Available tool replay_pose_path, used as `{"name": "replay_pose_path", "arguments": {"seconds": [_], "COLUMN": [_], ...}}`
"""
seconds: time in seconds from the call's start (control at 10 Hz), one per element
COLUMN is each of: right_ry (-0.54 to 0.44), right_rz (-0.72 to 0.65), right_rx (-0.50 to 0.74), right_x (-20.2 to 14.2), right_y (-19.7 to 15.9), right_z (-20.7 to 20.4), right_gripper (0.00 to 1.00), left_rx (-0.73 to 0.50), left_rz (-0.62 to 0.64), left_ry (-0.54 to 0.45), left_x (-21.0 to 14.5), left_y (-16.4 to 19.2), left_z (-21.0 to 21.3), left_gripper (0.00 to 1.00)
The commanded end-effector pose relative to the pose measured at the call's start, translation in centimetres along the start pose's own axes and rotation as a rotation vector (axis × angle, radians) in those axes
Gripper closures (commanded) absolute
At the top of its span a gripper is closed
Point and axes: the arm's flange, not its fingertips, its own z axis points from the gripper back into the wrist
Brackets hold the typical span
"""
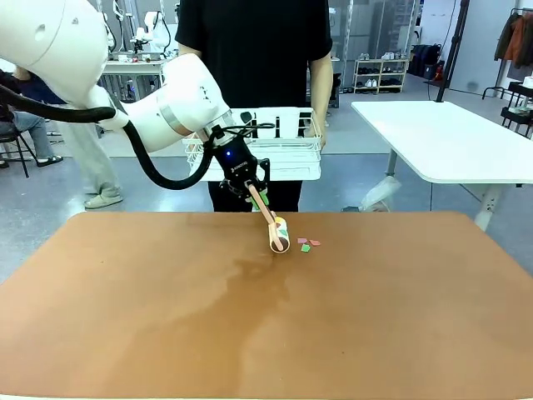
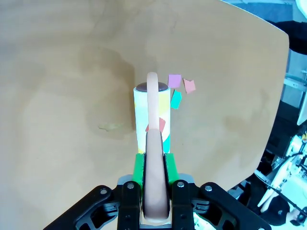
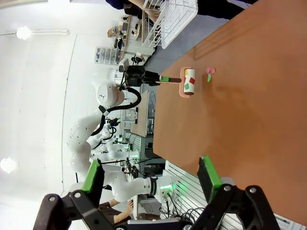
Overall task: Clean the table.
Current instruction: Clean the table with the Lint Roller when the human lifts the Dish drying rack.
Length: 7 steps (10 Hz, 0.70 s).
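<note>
Nearest you, the table (image 1: 125, 333) runs wide and bare, its reddish-brown matte top flat and rigid. It looks like a surface you can press on without it giving, and nothing about it asks to be grasped. A darker patch (image 1: 250, 283) marks the middle. Your right gripper (image 3: 151, 175) hangs off to the side above the table's edge, jaws spread wide with nothing between them. Farther in, your left gripper (image 2: 154, 172) is clamped on the pinkish handle of a lint roller (image 2: 142, 115), pads squeezing the handle near its base. That is likely the right hold, since the drum has to turn freely. The drum lies on the tabletop with coloured bits already stuck to its sheet. Just to its right lie three paper scraps (image 1: 306, 244) – purple, salmon and teal – close together. They seem feather-light and flimsy, apt to skid or flutter, so rolling the sticky drum over them probably beats pinching them. At the far side a person (image 1: 250, 42) holds a white dish rack (image 1: 283, 150).
</note>
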Motion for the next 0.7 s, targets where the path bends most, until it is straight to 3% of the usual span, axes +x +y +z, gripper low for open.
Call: {"name": "replay_pose_path", "arguments": {"seconds": [0.0,0.6], "right_ry": [-0.003,-0.003], "right_rz": [0.003,0.003], "right_rx": [0.013,0.013], "right_x": [-0.1,-0.1], "right_y": [0.4,0.4], "right_z": [0.0,0.0], "right_gripper": [0.00,0.00], "left_rx": [0.036,0.000], "left_rz": [-0.038,-0.029], "left_ry": [0.036,0.068], "left_x": [1.2,1.4], "left_y": [-0.4,0.5], "left_z": [-0.8,-4.6], "left_gripper": [0.79,0.79]}}
